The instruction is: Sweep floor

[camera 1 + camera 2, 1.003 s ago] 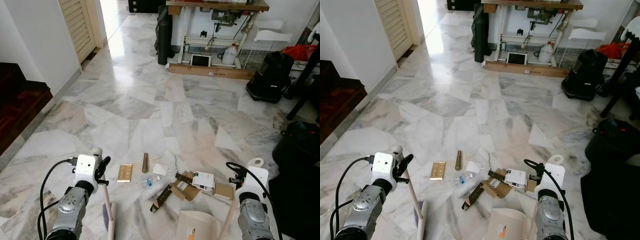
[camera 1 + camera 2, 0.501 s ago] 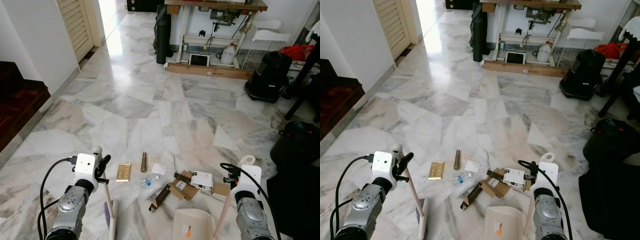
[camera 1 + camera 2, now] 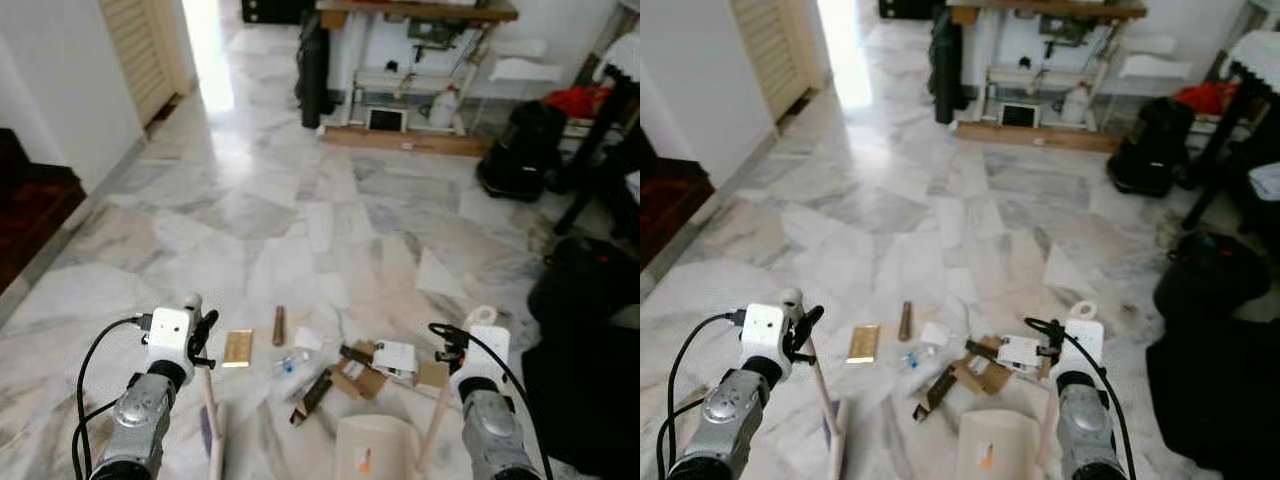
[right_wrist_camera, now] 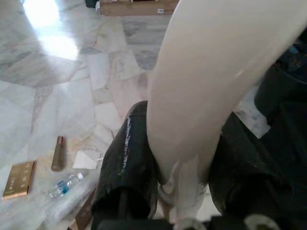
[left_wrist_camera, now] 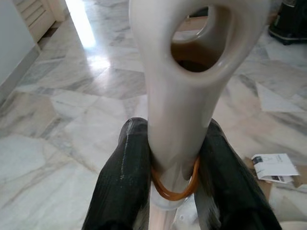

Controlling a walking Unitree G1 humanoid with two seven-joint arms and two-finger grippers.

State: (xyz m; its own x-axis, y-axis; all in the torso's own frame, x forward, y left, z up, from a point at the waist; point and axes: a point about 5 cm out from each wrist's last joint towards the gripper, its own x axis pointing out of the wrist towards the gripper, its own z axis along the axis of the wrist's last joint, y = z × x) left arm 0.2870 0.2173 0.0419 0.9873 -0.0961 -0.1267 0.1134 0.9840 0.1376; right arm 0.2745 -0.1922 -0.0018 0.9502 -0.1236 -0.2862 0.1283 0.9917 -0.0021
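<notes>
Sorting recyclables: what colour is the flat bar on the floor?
Gold; the flat bar shows best in the right wrist view.

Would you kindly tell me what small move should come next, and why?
Probably draw the cream-handled broom, held by the left tool, rightward through the litter: the gold box and cardboard scraps lie just ahead of the beige dustpan the right tool holds.

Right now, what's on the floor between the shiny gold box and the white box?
In the left eye view, between the gold box and the white box lie a brown tube, a white paper scrap, a small plastic bottle and torn cardboard.
</notes>
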